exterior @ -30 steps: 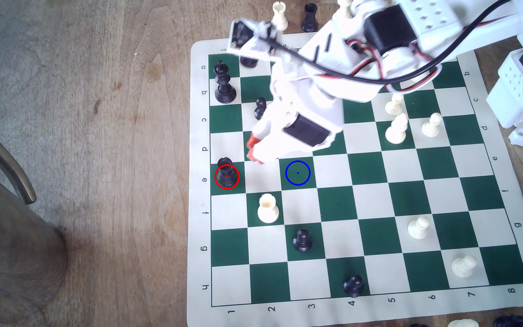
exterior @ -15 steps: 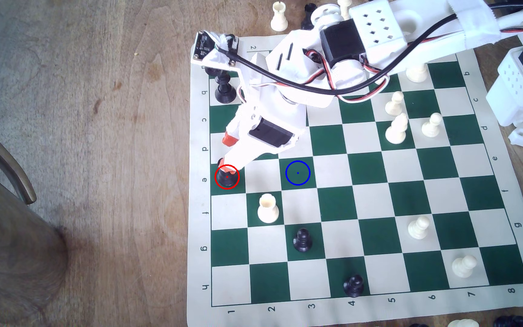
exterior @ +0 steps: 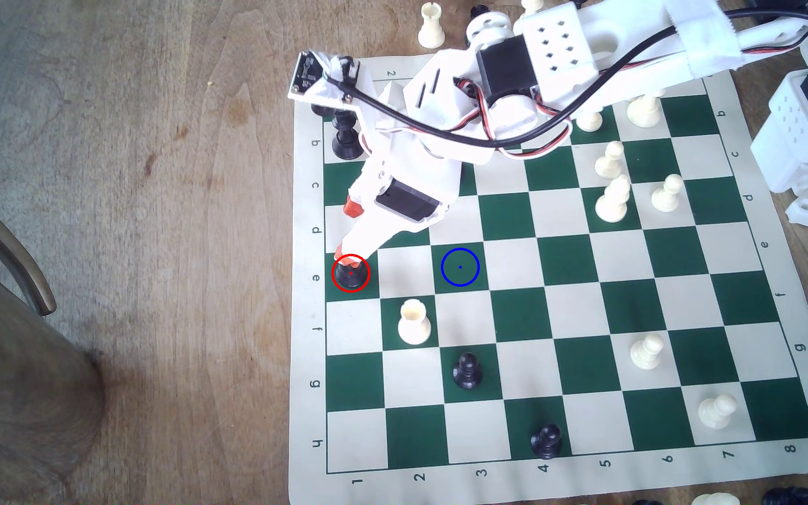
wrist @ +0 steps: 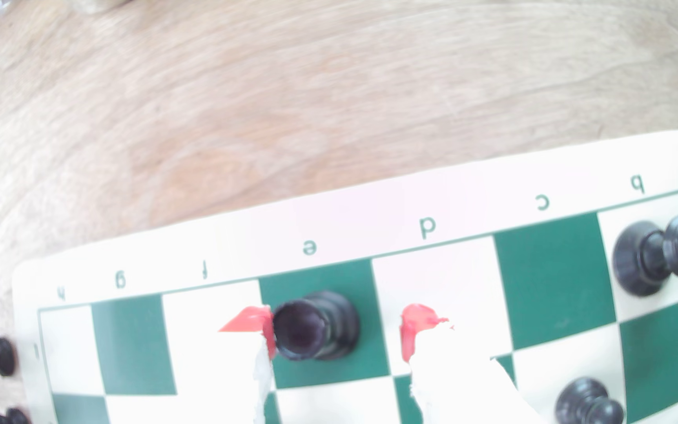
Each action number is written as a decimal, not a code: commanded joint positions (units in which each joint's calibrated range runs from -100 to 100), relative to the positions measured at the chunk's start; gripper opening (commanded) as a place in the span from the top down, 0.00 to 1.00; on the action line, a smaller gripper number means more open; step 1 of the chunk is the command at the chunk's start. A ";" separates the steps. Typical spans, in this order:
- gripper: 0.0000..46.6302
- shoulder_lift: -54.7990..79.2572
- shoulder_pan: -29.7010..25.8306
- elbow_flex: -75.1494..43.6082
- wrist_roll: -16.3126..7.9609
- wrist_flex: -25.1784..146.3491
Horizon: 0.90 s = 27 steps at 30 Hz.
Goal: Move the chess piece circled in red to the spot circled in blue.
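My red-tipped white gripper (wrist: 337, 332) open wide, straddling short black plastic rook (wrist: 317, 326) on red-ringed green square; one pad touching. Likely light, rigid, slippery; grip notched top.

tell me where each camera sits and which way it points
Exterior view: high above the table, looking down on the chessboard; the white arm reaches in from the exterior view's upper right.
Wrist view: mounted on the arm, looking down past the red-tipped end effector toward the board's a-h edge.
Shared: the black rook between open fingers, on its e1 square.
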 commanded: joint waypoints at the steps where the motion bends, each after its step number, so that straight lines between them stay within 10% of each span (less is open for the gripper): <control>1: 0.65 -1.84 0.28 -4.61 -0.54 -2.42; 27: 0.64 0.28 -0.50 -6.06 -1.37 -4.06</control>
